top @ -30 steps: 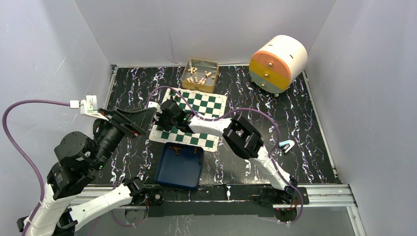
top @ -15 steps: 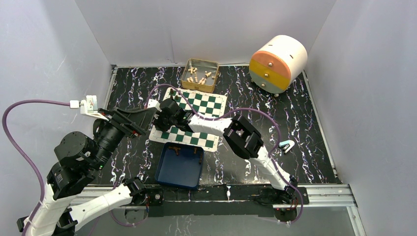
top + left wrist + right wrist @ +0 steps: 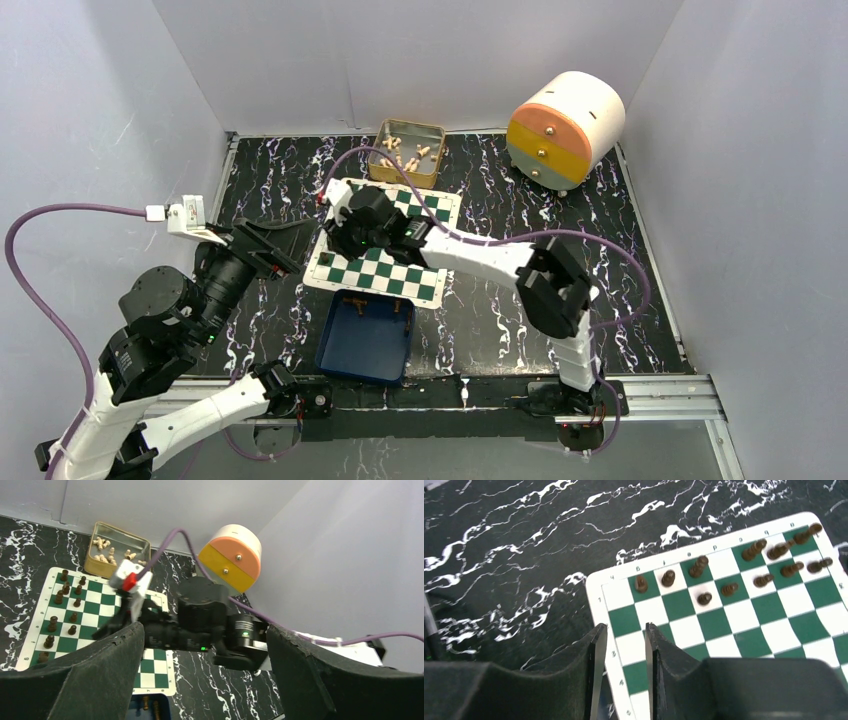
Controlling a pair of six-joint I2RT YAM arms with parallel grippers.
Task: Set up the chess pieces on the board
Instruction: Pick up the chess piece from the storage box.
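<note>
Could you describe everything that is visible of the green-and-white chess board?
The board is a thin square mat, green and white checks inside a white border printed with coordinates. It lies flat on the black marbled table. Dark-brown pieces stand in two rows along its left side; the other squares that show are bare. The right gripper, open and empty, hangs above one corner.

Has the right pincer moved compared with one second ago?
Yes. The right pincer shifted rightward over the board, slightly nearer the gold tin.
</note>
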